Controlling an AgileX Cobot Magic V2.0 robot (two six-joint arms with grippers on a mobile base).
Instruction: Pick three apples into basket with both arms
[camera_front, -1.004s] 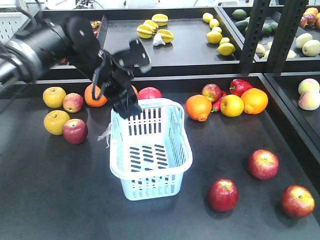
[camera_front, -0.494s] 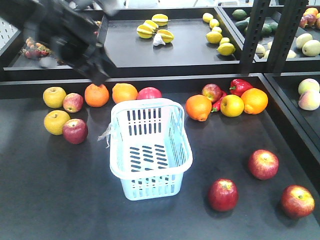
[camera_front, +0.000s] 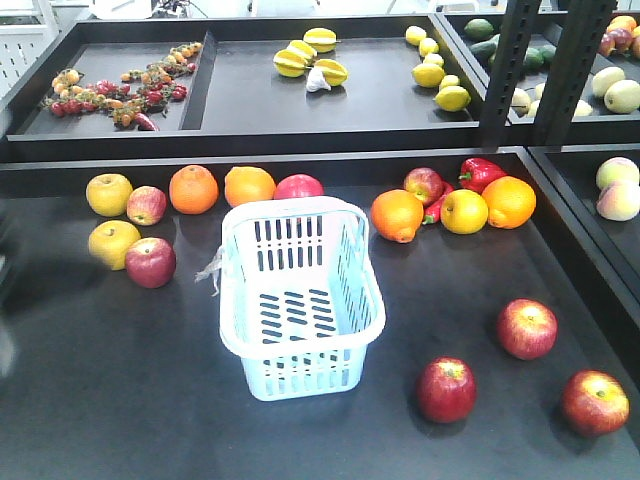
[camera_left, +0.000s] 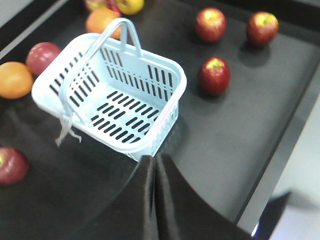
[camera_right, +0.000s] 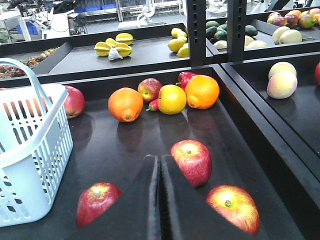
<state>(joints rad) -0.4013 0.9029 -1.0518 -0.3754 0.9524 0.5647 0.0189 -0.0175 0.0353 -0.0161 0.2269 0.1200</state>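
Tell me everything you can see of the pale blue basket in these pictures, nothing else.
The basket is pale blue-white, rectangular with rounded corners, and looks like plastic. Its walls and base have rows of slots; a rounded rim runs around the top. A thin handle arches over it, and a whitish string hangs from one side. It stands upright on the dark table, empty.

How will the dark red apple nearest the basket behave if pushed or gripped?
Likely rolls if nudged: the apple is round and sits free on the flat table, nothing touching it. Possibly slippery in a pinch: its skin is glossy with bright highlights. Probably firm, not squashy, judging by its smooth taut shape.
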